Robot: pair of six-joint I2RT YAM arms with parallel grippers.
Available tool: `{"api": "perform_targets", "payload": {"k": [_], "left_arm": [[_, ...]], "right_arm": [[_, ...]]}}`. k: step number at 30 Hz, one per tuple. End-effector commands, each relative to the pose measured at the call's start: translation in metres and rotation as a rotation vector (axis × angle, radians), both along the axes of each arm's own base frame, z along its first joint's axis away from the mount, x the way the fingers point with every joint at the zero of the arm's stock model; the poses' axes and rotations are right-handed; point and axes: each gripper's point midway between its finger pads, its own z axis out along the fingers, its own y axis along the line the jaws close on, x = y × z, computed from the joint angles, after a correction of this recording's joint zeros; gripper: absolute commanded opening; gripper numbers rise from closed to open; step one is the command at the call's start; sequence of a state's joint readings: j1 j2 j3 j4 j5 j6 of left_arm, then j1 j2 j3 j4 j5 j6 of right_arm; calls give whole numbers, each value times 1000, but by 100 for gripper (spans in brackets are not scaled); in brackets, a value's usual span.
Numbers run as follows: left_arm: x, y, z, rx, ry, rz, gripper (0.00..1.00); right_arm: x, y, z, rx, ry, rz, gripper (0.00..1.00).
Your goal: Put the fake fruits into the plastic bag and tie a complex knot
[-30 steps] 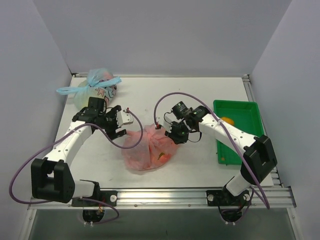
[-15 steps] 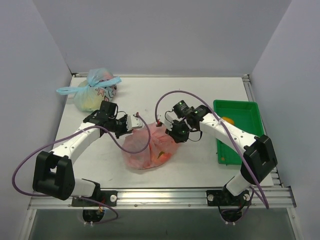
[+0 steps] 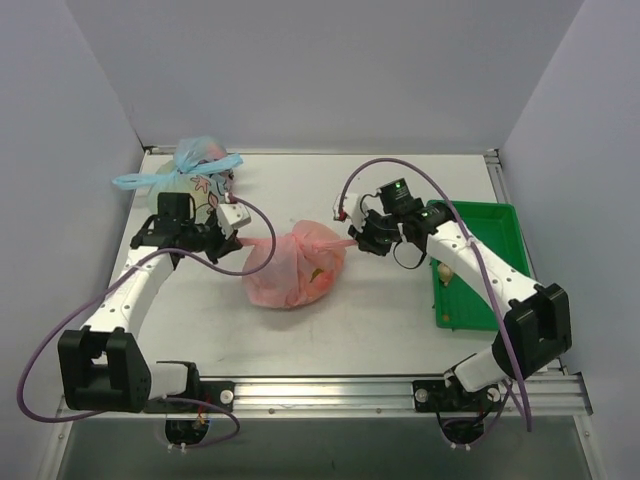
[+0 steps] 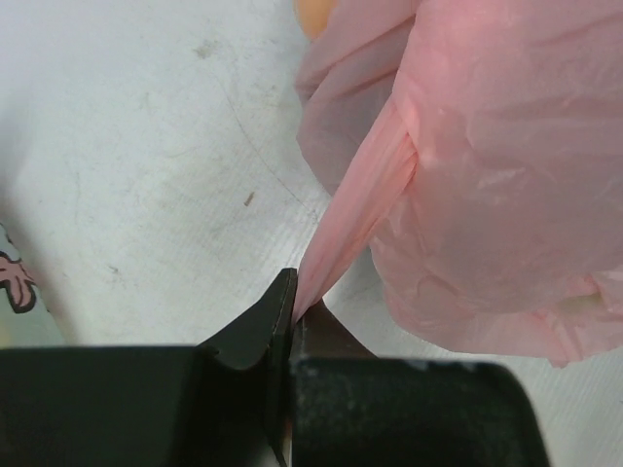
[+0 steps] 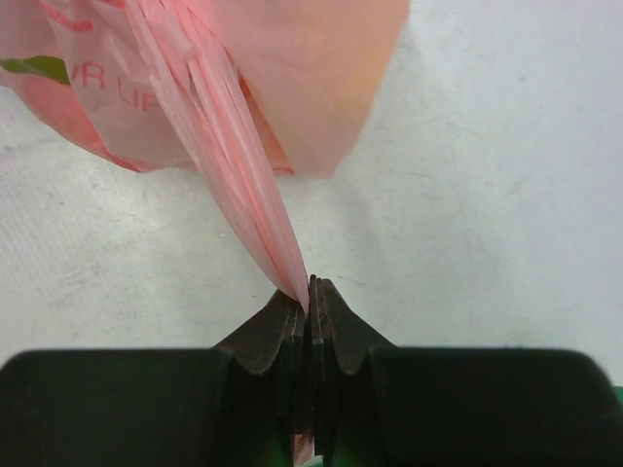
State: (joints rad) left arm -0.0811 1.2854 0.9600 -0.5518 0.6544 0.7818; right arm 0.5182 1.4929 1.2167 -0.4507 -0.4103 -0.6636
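Note:
The pink plastic bag [image 3: 293, 268] lies bulging mid-table, with yellowish fake fruits [image 3: 318, 272] showing faintly through its skin. My left gripper [image 3: 240, 241] is shut on one handle strand [image 4: 355, 219], drawn taut to the left of the bag [image 4: 506, 185]. To the right, the right gripper [image 3: 356, 238] is shut on the other strand [image 5: 255, 209], stretched away from the bag [image 5: 292, 78]. Both strands meet in bunched plastic on top of the bag; I cannot tell whether a knot is there. In both wrist views the jaws pinch the film at left [image 4: 295, 302] and right [image 5: 311, 290].
A pale blue flower-printed bag [image 3: 195, 180], tied, sits at the back left just behind my left arm. A green tray [image 3: 478, 232] stands at the right edge with a yellow fruit [image 3: 446, 272] in it, under my right forearm.
My left gripper closed on the bag's handle and pulled it left. My right gripper drew its strand right and back. The bag shifted slightly away and both strands went taut.

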Motion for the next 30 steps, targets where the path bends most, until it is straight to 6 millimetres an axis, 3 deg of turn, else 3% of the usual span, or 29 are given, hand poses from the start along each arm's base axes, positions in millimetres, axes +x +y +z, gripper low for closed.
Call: {"api": "perform_targets", "payload": {"k": [1,4,6,10,14,15,18,20,22,23,24,25,26,28,29,30], "left_arm": [[26,78,31,97,-79,269,0],[22,85,22,118,-57,269,0],[17,83,11,117,-29,256,0],[8,70,-23,130,69,230,0],[-1,43,-41,160,124,182,0],[0,38,-37,137,131,196,0],[29,33,1,57,81,259,0],[54,36,37,14,15,293,0],[67,39,59,-29,-11,328,0],[77,40,81,-52,-61,338,0],[77,36,91,-85,-67,334,0],[79,46,100,-101,-89,353,0],[78,52,105,-110,-101,363,0],[65,53,94,-93,-92,344,0],[58,55,84,-74,-76,334,0],[44,55,53,-35,-27,310,0]], "right_arm": [[-4,-122,-11,-292,29,-223,0],[-6,-143,-27,-322,70,-246,0],[-10,-147,-40,-336,106,-243,0],[-13,-140,-74,-333,183,-244,0],[-12,-118,-79,-315,221,-229,0],[-8,-113,-75,-299,214,-227,0],[19,-114,-49,-260,163,-266,0],[43,-114,-23,-230,111,-288,0],[62,-118,4,-191,57,-318,0],[66,-119,13,-176,40,-326,0],[69,-120,20,-164,26,-333,0],[69,-123,27,-152,15,-338,0],[64,-125,25,-155,24,-333,0],[53,-129,19,-176,30,-307,0],[45,-132,9,-191,53,-297,0],[29,-136,-13,-219,112,-284,0]]}}
